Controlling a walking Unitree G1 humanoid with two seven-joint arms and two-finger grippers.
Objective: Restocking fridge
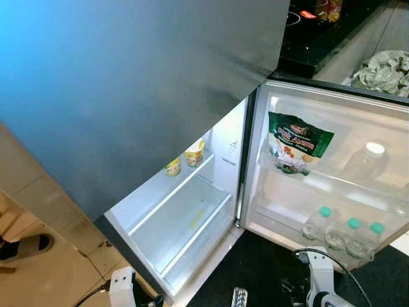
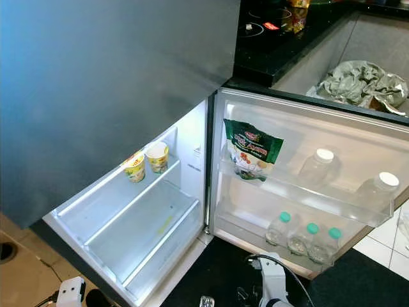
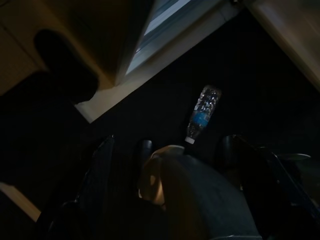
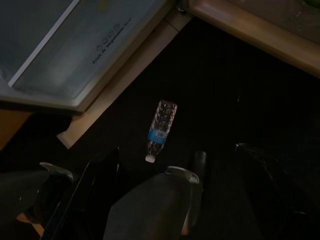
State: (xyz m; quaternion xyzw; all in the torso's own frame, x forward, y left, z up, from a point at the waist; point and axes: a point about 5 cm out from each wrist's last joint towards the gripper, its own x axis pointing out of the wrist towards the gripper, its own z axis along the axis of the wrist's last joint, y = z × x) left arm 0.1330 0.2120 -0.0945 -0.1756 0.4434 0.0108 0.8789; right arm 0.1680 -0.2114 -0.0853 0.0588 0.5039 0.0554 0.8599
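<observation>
Water bottle (image 4: 161, 129): lying on its side on the dark floor mat in front of the open fridge, not yet stocked.

Left eye view: fridge (image 1: 185, 217) open, two yogurt cups (image 1: 185, 158) on the upper shelf; door rack (image 1: 332, 185) holding a green snack bag (image 1: 295, 141) and a white-capped bottle; three teal-capped bottles (image 1: 345, 233) in the lower door rack. Bottle end barely peeking in at the bottom edge (image 1: 239, 298), between the two arms, a little nearer the right arm.

Right eye view: same scene; floor mat (image 2: 364, 281) dark beneath the door.

Left wrist view: left gripper (image 3: 170, 165) hanging over the mat, fingers spread apart, nothing between them; bottle (image 3: 202, 113) ahead of the fingers and off toward one side, long axis slanted.

Right wrist view: right gripper (image 4: 175, 165) likewise spread and empty; bottle straight ahead between the finger lines, white cap end toward the gripper, long axis running nearly along the reach.

Likely pick: right arm better lined up; little wrist turn probably needed to close across the bottle's width.
</observation>
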